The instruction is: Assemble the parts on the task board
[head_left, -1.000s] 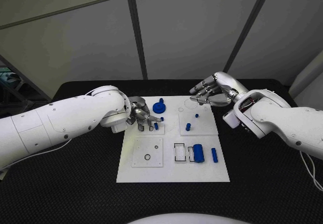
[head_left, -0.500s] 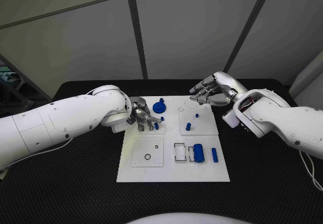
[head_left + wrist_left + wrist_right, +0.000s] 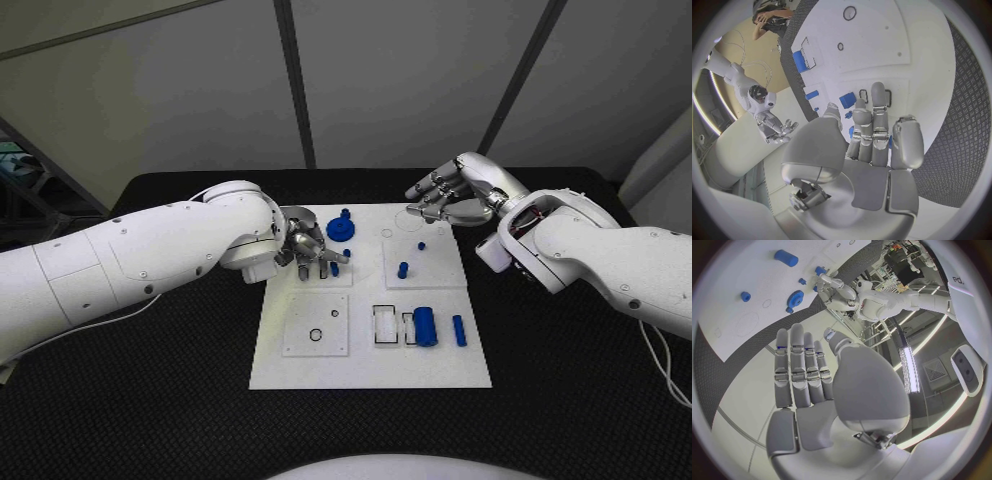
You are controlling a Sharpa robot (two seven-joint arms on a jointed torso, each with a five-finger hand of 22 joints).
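The white task board [image 3: 372,372] lies in the middle of the table. My left hand [image 3: 303,250] hovers low over its far left panel, fingers spread and pointing down, with nothing in them. A small blue peg [image 3: 335,268] stands just by those fingertips, and a blue gear-shaped part [image 3: 340,230] sits beyond them. In the left wrist view the hand [image 3: 873,145] stretches over the board with a blue piece [image 3: 847,100] ahead of the fingertips. My right hand [image 3: 447,200] floats above the board's far right corner, fingers apart and empty; the right wrist view shows it [image 3: 807,385] flat.
Two small blue pegs [image 3: 404,269] [image 3: 421,247] stand in the far right panel. A blue cylinder [image 3: 426,327] and a thin blue bar [image 3: 459,331] lie near the rectangular slots [image 3: 385,326]. Two black-outlined round holes are in the near left panel.
My left arm has leaned slightly further in over the board; the hand stays by the small peg. The right hand and the parts have not moved.
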